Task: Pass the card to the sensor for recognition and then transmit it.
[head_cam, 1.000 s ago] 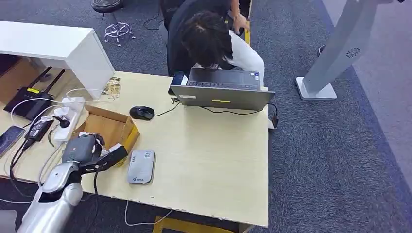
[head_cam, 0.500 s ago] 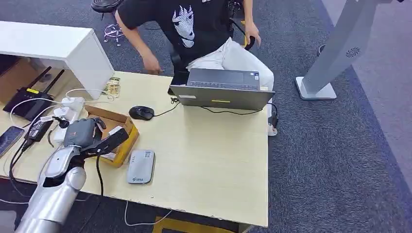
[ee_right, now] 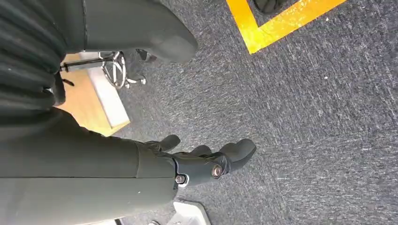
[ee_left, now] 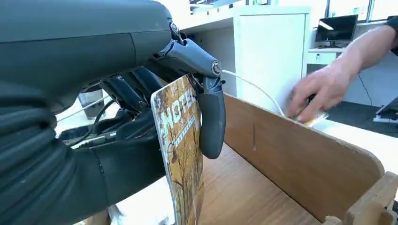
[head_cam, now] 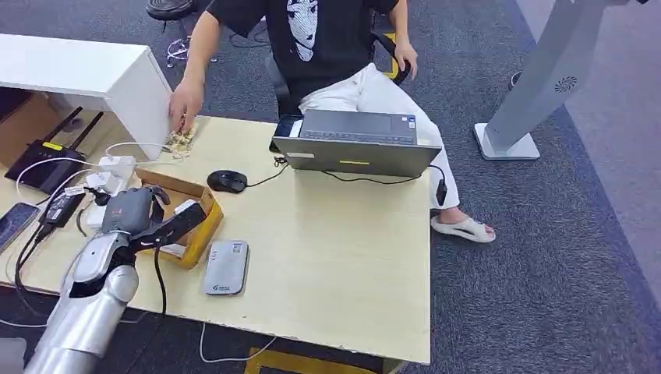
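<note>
My left hand (head_cam: 140, 216) hovers over the open cardboard box (head_cam: 178, 185) at the table's left. In the left wrist view the hand (ee_left: 141, 145) pinches a card (ee_left: 180, 145) printed with an autumn picture and the word MOTEL, held upright between thumb and a dark finger (ee_left: 211, 117) above the box floor (ee_left: 244, 192). The grey card sensor (head_cam: 227, 267) lies flat on the table just right of the box, near the front edge. My right hand (ee_right: 206, 164) hangs over grey carpet, fingers apart and holding nothing.
A person sits behind the laptop (head_cam: 357, 144) and reaches a hand (head_cam: 185, 101) to small items at the table's far left corner. A mouse (head_cam: 227, 181), a power strip (head_cam: 109, 187), cables, a router (head_cam: 47, 160) and a phone (head_cam: 15, 222) crowd the left side.
My left hand has risen a little over the box. The person has sat upright and stretched a hand out to the table's far left corner.
</note>
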`<action>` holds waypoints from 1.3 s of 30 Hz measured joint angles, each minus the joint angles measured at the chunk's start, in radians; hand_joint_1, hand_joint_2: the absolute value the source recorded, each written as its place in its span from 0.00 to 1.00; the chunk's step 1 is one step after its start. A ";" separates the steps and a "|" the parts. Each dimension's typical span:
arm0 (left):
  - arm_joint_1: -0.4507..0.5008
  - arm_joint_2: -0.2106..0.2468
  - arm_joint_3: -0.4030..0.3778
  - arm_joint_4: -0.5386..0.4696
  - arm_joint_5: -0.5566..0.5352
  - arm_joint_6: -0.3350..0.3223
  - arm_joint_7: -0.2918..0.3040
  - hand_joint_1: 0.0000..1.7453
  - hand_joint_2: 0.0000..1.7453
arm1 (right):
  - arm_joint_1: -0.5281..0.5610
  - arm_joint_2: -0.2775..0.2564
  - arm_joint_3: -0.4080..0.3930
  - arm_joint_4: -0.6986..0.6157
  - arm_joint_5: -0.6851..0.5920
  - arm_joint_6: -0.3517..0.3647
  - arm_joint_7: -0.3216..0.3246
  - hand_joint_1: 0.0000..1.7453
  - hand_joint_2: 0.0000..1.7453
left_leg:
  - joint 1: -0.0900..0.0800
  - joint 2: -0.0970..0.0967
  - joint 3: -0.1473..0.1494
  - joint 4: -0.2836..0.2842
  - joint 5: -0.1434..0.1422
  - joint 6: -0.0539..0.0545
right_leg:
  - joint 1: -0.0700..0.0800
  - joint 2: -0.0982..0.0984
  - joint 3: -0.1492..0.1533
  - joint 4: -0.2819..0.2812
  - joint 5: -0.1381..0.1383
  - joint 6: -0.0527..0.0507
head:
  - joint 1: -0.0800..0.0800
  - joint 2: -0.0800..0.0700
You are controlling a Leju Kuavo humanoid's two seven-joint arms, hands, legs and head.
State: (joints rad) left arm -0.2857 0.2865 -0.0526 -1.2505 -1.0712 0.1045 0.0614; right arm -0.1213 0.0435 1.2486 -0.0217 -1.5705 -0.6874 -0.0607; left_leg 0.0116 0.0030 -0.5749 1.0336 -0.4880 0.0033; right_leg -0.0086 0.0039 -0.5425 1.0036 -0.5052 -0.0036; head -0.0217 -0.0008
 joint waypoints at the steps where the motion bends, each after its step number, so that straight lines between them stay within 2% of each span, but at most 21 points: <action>1: 0.000 0.000 0.000 0.000 0.000 0.000 0.000 1.00 1.00 | 0.000 0.000 0.000 0.000 0.000 0.000 0.000 0.00 1.00 | 0.000 0.000 0.000 0.000 0.000 0.000 | 0.000 0.000 0.000 0.000 0.000 0.000 | 0.000 0.000; 10: -0.038 0.003 0.000 0.010 0.003 -0.003 0.000 1.00 1.00 | 0.000 0.000 0.008 0.000 0.000 0.000 -0.003 0.00 1.00 | 0.000 0.000 0.000 0.000 0.000 0.000 | 0.000 0.000 0.000 0.000 0.000 0.000 | 0.000 0.000; 24: -0.261 0.039 0.000 0.102 -0.035 -0.024 0.050 1.00 1.00 | -0.002 -0.003 0.036 0.000 0.000 0.000 0.008 0.00 1.00 | 0.000 0.000 0.000 0.000 0.001 0.000 | 0.001 0.000 0.000 0.000 0.001 0.000 | 0.000 0.000; 39: -0.293 0.042 0.000 0.133 -0.041 -0.024 0.053 1.00 1.00 | -0.003 -0.003 0.042 0.000 0.000 0.000 0.011 0.00 1.00 | 0.000 0.000 0.000 0.000 0.001 0.000 | 0.001 0.000 0.000 0.000 0.001 0.000 | 0.000 0.000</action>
State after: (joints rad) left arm -0.5787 0.3285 -0.0526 -1.1174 -1.1124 0.0805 0.1148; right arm -0.1240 0.0404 1.2902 -0.0217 -1.5705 -0.6874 -0.0500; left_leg 0.0121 0.0030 -0.5752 1.0337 -0.4867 0.0029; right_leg -0.0080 0.0040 -0.5426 1.0039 -0.5040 -0.0034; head -0.0217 -0.0008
